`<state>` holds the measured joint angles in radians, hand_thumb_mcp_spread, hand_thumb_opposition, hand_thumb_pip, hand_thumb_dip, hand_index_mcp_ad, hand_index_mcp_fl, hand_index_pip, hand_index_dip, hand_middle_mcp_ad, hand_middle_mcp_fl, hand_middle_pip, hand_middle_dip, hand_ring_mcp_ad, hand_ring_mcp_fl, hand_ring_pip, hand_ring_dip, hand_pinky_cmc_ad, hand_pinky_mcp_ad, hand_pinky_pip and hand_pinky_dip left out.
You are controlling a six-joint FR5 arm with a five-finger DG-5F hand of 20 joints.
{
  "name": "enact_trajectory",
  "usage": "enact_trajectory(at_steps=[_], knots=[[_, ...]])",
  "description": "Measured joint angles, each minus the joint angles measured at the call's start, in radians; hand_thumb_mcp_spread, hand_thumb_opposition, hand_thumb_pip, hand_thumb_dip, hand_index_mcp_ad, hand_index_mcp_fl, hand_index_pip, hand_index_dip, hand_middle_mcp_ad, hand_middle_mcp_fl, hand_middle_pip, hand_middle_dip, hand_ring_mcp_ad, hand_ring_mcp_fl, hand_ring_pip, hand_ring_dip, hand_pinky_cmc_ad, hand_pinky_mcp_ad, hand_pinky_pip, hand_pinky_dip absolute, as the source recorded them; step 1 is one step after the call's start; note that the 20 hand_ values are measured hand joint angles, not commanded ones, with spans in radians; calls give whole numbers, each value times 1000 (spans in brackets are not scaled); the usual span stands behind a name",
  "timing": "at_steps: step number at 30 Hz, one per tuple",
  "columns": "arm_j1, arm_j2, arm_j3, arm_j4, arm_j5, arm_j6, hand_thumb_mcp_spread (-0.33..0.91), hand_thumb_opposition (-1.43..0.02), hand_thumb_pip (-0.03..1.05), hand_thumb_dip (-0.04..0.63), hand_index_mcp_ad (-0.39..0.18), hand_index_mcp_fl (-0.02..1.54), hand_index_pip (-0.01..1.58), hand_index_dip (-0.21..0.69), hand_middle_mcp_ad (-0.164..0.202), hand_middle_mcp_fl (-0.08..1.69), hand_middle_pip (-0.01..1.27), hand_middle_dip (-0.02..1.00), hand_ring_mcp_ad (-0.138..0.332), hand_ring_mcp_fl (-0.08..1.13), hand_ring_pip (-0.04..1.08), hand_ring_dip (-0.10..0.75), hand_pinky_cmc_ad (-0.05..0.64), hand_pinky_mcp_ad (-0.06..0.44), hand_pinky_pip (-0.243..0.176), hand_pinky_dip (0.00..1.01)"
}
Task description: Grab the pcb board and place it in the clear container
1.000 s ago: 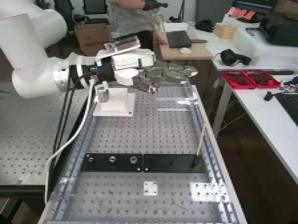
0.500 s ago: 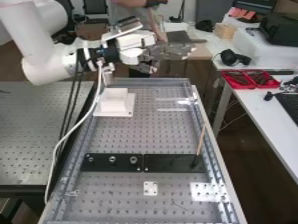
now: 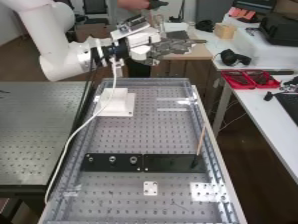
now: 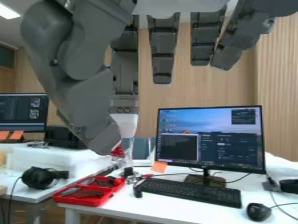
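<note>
Holds the hand (image 3: pixel 166 48) up in the air near the far end of the tabletop (image 3: pixel 149 132), about level, with fingers loosely straight, well parted from the thumb (image 4: pixel 73 75), and gripping nothing that can be seen. Raised, most likely, to clear the white block (image 3: pixel 116 106) near one far corner, and opened in readiness for a grasp. Cannot tell where the pcb board lies, nor pick out the clear container with any certainty; best to locate both before coming down. Note the black plates (image 3: pixel 159 162) laid flat in line across the tabletop, perhaps as a fixing base, with a thin stick (image 3: pixel 201 140) leaning up from one.

From the high view, gives the layout of the tabletop and the hand's place over it. From the wrist view, gives the gap inside the thumb, plus a monitor (image 4: pixel 233 135) and mouse (image 4: pixel 258 211) on the side desk (image 4: pixel 193 207), beyond or beside the red trays (image 4: pixel 83 201).
</note>
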<state>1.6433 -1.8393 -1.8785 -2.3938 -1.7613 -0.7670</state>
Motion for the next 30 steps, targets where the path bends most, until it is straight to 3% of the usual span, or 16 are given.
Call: enact_trajectory(at_steps=[16, 30], knots=[[65, -100, 31, 18, 12, 62, 442, -925, 658, 251, -91, 517, 1518, 94, 89, 248, 136, 155, 199, 63, 99, 10, 311, 171, -59, 284], [79, -212, 91, -60, 87, 75, 442, -925, 658, 251, -91, 517, 1518, 94, 91, 248, 136, 155, 199, 63, 99, 10, 311, 171, -59, 269]])
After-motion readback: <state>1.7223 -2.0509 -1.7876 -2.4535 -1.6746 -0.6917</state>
